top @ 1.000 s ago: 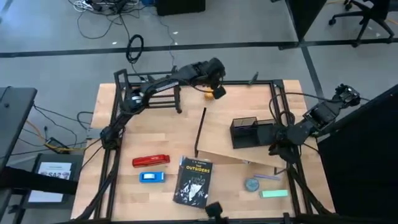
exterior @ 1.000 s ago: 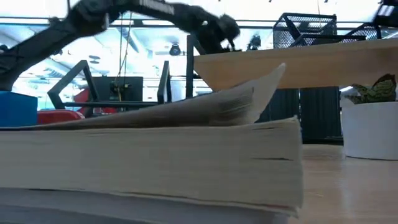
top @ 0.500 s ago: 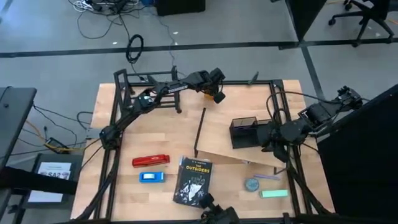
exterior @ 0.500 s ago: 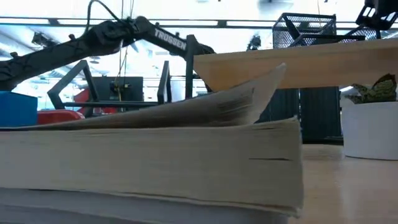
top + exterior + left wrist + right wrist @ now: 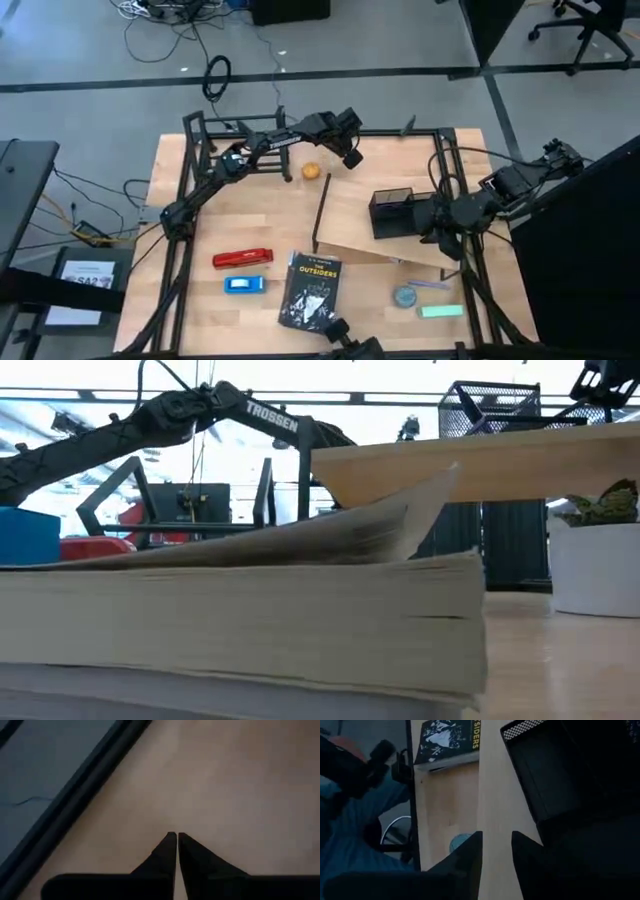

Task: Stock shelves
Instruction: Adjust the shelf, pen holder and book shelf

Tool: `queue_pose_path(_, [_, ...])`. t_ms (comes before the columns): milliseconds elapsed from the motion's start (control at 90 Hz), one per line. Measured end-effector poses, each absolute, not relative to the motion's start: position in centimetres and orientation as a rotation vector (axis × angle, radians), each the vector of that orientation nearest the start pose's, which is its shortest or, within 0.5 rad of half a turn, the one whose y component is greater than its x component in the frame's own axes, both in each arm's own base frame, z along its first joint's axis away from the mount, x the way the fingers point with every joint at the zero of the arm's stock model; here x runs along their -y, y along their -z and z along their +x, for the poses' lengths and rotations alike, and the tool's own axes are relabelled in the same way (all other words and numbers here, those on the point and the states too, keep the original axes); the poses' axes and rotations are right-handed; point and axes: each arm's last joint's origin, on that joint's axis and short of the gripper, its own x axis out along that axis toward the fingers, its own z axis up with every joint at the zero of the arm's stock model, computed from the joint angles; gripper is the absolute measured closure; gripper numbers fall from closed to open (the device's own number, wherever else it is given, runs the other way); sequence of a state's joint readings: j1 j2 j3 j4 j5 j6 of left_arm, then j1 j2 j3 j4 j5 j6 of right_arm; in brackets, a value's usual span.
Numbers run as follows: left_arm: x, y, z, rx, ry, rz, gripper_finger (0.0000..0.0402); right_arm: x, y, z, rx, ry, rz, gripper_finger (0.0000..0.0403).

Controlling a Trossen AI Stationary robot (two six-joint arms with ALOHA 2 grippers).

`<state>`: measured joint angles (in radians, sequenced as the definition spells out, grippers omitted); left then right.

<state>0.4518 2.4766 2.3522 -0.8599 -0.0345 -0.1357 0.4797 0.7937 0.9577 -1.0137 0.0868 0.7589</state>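
Black fingertips of the left pincer [image 5: 176, 845] are pressed together with nothing between them, over bare wood near the table's far edge. In the high view the left pincer sits at about 12 o'clock on the light wooden table [image 5: 250, 215]. A small round orange ball [image 5: 311, 171] lies loose on the table just beside it, toward 9 o'clock from the pincer, not gripped.

Right pincer [image 5: 495, 851]: fingers apart, nothing between them, held over the light wooden plank shelf on thin black legs [image 5: 355, 215], beside the small black mesh box [image 5: 392, 214] standing on that plank, at about 3 o'clock on the table.

Black metal-tube rack [image 5: 255, 152] stands at the far edge, about 11 o'clock, under the left arm.

Unstocked items sit along the near edge:
- red stapler-shaped object [image 5: 242, 258] and a small blue box [image 5: 244, 285] at 7 o'clock
- dark paperback book [image 5: 313, 290] at 6 o'clock
- small potted plant in a round pale pot [image 5: 405, 296] and a flat green piece [image 5: 441, 311] at 5 o'clock

Judgement: the ball is on the table, not on either shelf, so the placing step looks incomplete. The next move calls for parting the left fingers, dropping over the ball and closing gently. It is round and likely to roll away.
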Motion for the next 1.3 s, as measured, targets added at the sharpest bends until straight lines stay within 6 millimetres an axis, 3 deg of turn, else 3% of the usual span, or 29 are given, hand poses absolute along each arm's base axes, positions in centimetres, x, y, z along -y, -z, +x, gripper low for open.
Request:
queue_pose_path(422, [-19.1,-30.7,44.0,-0.989,-0.577,-0.158,0.0402,-5.8,-31.9,11.7,-0.892,-0.037,0.446,0.0325])
queue_pose_path(478, [-19.1,-31.1,43.2,-1.032,-0.574,-0.156,0.0402,-5.8,-31.9,11.8,-0.891,-0.038,0.446,0.0325])
queue_pose_path(622, [-21.8,-29.1,41.6,-1.155,-0.636,-0.196,0.0402,-5.8,-31.9,11.9,-0.884,-0.041,0.44,0.0325])
queue_pose_path(722, [-23.2,-27.5,41.7,-1.124,-0.644,-0.224,0.0402,-5.8,-32.0,12.0,-0.872,-0.041,0.426,0.0325])
queue_pose_path(889, [-24.5,-24.1,40.6,-1.217,-0.648,-0.254,0.0402,-5.8,-32.1,12.1,-0.859,-0.04,0.442,0.0325])
queue_pose_path(1144, [-23.6,-18.1,39.8,-1.35,-0.552,-0.238,0.0402,-5.8,-32.1,12.1,-0.857,-0.045,0.434,0.0325])
queue_pose_path(1300, [-22.3,-16.5,39.6,-1.402,-0.464,-0.272,0.0402,-5.8,-32.1,12.2,-0.853,-0.047,0.436,0.0325])
